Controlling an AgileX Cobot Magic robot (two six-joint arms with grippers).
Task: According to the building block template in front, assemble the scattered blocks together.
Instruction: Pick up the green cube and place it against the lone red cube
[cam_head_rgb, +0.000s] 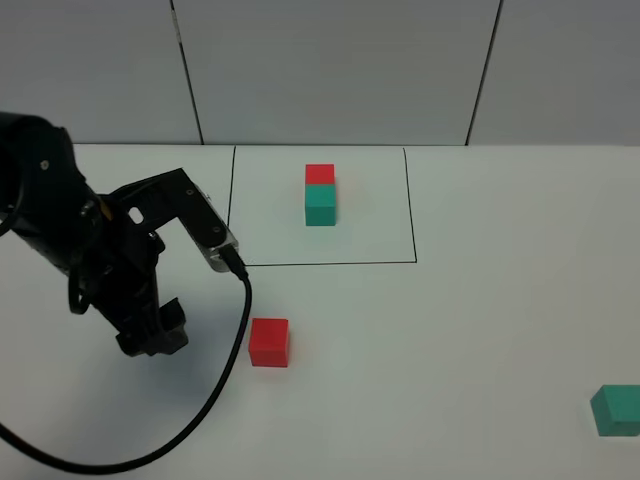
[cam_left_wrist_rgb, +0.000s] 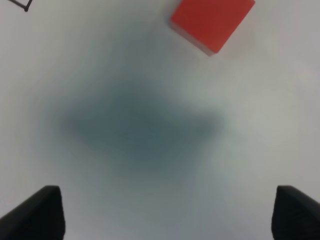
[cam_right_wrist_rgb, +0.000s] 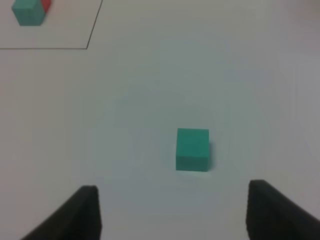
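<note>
On the white matte table (cam_head_rgb: 450, 340) the small matte red cube (cam_head_rgb: 269, 342) lies loose, at about three o'clock from the left tool (cam_head_rgb: 150, 338), near it but not touching. In the high view that tool is only a dark lump under the arm, and its fingers cannot be told apart. The left wrist view shows the left tool (cam_left_wrist_rgb: 165, 215) spread wide. Its two black fingertips (cam_left_wrist_rgb: 40, 212) are cut off at the frame's corners, with only a blurred shadow on the table between them. The red cube (cam_left_wrist_rgb: 212, 22) lies ahead of the tips, turned cornerwise and cropped by the edge.

A thick black cable (cam_head_rgb: 235, 350) passes just beside the red cube at its nine o'clock; whether it touches cannot be told.

The small matte teal-green cube (cam_head_rgb: 617, 410) sits at about four o'clock from the red cube, well apart, sliced by the high view's edge. The right arm is outside that view. In the right wrist view the right tool (cam_right_wrist_rgb: 174, 215) stands parted and holds nothing. The teal-green cube (cam_right_wrist_rgb: 192, 150) lies ahead of its gap, clear of both tips.

The building block template (cam_head_rgb: 320, 195), a red cube joined to a teal-green one, sits inside a thin black-lined rectangle (cam_head_rgb: 325, 264) at about one o'clock from the loose red cube. In the right wrist view the building block template (cam_right_wrist_rgb: 30, 11) is far off and cropped, its red half mostly hidden.
</note>
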